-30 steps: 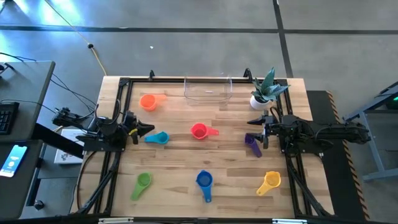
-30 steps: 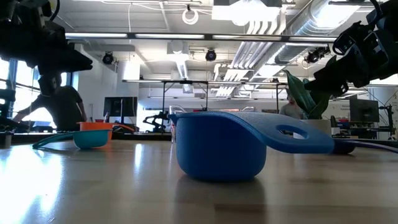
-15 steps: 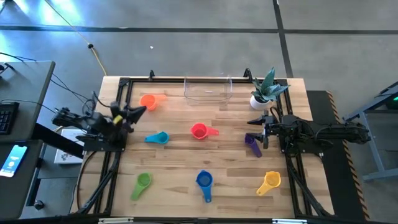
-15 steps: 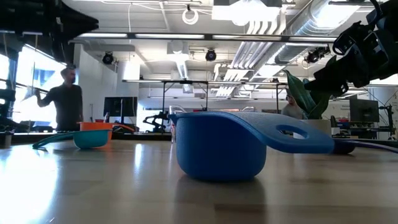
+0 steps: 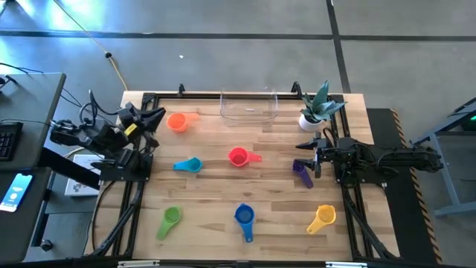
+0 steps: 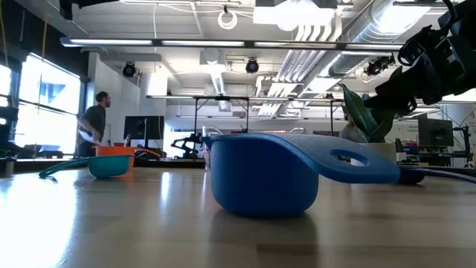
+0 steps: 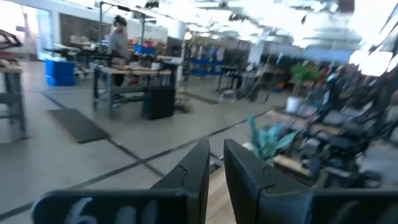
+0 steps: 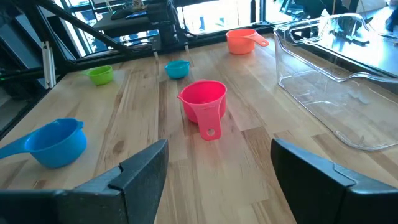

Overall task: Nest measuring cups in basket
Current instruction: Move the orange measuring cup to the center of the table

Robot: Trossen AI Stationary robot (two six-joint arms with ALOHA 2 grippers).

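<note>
Seven measuring cups stand apart on the wooden table: orange (image 5: 177,121), teal (image 5: 189,165), red (image 5: 238,156), purple (image 5: 303,173), green (image 5: 171,217), blue (image 5: 244,215) and yellow (image 5: 323,217). The clear basket (image 5: 249,108) rests at the far edge with nothing in it. My left gripper (image 5: 158,115) is raised at the table's left edge, left of the orange cup, pointing level, shut and holding nothing (image 7: 216,162). My right gripper (image 5: 301,145) waits open at the right side, just beyond the purple cup, facing the red cup (image 8: 203,99).
A white pot with a plant (image 5: 312,113) stands at the far right, beside the basket. Black frame rails run along the table's left and right sides. In the low view the blue cup (image 6: 264,175) fills the foreground. A person (image 6: 93,126) walks in the room behind.
My left gripper has risen from some way above the table near the teal cup to well above it, rolling about its own axis as it went. It has left the low view upward. Its fingers held nothing throughout. No cup has moved.
</note>
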